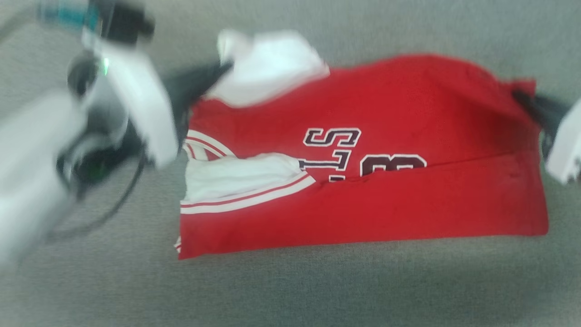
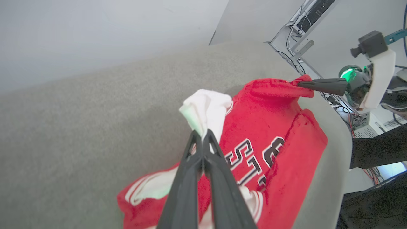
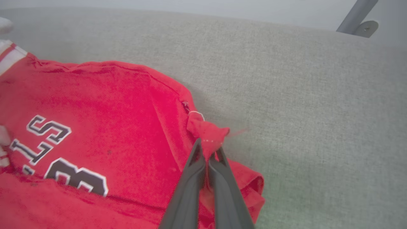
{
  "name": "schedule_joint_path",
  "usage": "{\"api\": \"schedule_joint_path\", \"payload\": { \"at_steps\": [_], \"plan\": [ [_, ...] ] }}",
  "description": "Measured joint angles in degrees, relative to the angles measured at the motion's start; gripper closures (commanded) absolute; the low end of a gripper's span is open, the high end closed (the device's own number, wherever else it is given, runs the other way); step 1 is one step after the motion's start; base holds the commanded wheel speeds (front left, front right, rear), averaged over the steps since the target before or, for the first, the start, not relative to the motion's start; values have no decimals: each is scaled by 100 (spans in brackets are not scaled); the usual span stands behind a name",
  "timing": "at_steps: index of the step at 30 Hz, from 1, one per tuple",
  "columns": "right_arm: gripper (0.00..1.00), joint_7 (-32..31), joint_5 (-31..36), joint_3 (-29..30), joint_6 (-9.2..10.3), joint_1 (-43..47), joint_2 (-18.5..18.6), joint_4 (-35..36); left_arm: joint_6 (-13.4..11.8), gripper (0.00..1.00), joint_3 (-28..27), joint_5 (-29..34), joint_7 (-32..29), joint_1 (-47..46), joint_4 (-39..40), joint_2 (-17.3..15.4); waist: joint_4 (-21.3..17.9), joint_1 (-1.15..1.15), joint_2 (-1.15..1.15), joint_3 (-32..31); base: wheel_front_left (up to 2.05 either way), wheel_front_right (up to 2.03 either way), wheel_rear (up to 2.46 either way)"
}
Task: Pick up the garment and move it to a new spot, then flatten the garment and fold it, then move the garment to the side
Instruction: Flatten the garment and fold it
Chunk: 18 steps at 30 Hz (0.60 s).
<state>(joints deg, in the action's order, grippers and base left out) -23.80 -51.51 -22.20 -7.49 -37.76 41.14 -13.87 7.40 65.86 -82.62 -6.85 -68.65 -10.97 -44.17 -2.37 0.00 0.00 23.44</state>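
Note:
The garment (image 1: 399, 195) is a red jersey with white panels, striped trim and white-outlined lettering, lying partly folded on the grey fabric surface (image 1: 290, 290). My left gripper (image 1: 224, 68) is shut on a bunched white part of the garment at its far left corner; in the left wrist view the left gripper (image 2: 202, 135) pinches that white fabric (image 2: 206, 109). My right gripper (image 1: 517, 95) is shut on the red far right corner, which the right wrist view shows as a tuft of cloth (image 3: 208, 130) clamped by the right gripper (image 3: 208, 148). The head view is blurred.
The grey surface (image 3: 318, 111) extends around the jersey on all sides. In the left wrist view, a metal frame with cables (image 2: 302, 35) and equipment stand beyond the surface's right edge, with a dark sleeve of a person (image 2: 378, 149) there.

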Motion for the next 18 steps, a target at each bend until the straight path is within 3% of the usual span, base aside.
{"api": "schedule_joint_path", "payload": {
  "at_steps": [6,11,15,18],
  "plan": [
    [100,90,-145,311,0,1251,547,706,0,100,113,-202,1048,1221,1177,-815,120,0,0,-534,0,0,0],
    [100,258,-318,799,0,2110,681,1026,0,100,303,-218,1731,2088,1791,-1267,213,0,0,-696,0,0,0],
    [100,322,-315,988,1,2554,627,1072,0,100,450,-163,1944,2553,1808,-1229,238,0,0,-656,0,0,0],
    [100,413,-193,1058,0,2630,553,1011,0,100,514,-142,2015,2765,1440,-978,232,0,0,-570,0,0,0]
  ]
}}
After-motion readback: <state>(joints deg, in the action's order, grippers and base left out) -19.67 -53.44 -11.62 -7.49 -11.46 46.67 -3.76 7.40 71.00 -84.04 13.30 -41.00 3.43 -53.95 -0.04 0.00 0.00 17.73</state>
